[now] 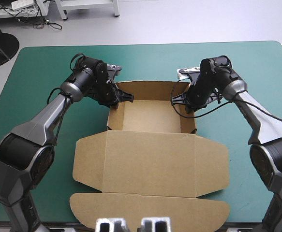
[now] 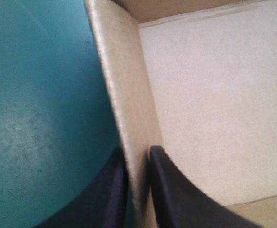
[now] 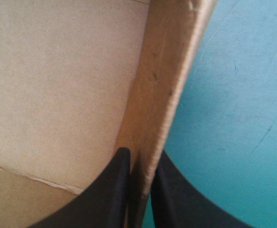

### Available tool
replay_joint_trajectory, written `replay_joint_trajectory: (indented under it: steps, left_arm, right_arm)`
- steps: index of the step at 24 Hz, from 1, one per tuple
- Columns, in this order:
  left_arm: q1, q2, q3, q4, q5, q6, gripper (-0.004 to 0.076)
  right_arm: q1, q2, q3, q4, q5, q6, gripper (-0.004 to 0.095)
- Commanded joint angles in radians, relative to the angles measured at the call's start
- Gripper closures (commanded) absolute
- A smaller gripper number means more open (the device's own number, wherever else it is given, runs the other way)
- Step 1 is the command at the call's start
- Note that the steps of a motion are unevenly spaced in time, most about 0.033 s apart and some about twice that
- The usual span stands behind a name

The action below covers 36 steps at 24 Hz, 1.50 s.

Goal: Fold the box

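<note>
Left gripper point(image 1: 117, 96), centre-left of frame, fingers pinched on the left wall point(image 1: 113, 116) of the brown box point(image 1: 150, 159), an open tray mid-frame with its lid flat toward the bottom edge, right gripper point(image 1: 178, 100) clamped likewise on the right wall point(image 1: 188, 118), teal-green cover point(image 1: 29, 82) exposed on both flanks.

It looks like a robotics lab. Two robot arms point(image 1: 44, 116) hold a box point(image 1: 150, 159) on a table point(image 1: 34, 72) with a teal-green cover; beyond it loose cables point(image 1: 43, 22) lie on a grey floor point(image 1: 179, 19).
</note>
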Motion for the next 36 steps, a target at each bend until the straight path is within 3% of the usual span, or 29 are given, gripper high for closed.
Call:
replay_joint_trajectory:
  steps: [1,7,15,21,24,29,36]
  left_arm:
    - [-0.016,-0.033,-0.015,-0.034,-0.004,0.004,0.0463]
    - [-0.016,-0.033,-0.015,-0.028,-0.018,0.004,0.0251]
    - [-0.016,-0.098,-0.018,0.111,-0.022,0.004,0.0251]
    - [-0.016,-0.203,-0.197,0.185,0.077,0.042,0.0251]
    - [-0.016,-0.293,-0.267,0.183,0.077,0.055,0.0258]
    - [-0.016,-0.445,-0.267,0.174,0.077,0.061,0.0388]
    - [-0.016,-0.641,-0.181,0.085,0.077,0.145,0.0721]
  right_arm:
    - [0.016,-0.028,-0.021,0.050,-0.027,-0.024,0.0667]
    - [0.016,-0.029,-0.072,-0.038,0.003,0.047,0.0512]
    - [0.016,-0.029,-0.219,-0.100,0.035,0.052,0.0493]
    - [0.016,-0.054,-0.229,-0.123,0.035,0.072,0.0493]
    - [0.016,-0.074,-0.229,-0.152,0.035,0.074,0.0493]
    - [0.016,-0.090,-0.228,-0.168,0.035,0.128,0.0494]
    - [0.016,-0.084,-0.226,-0.151,0.035,0.156,0.0495]
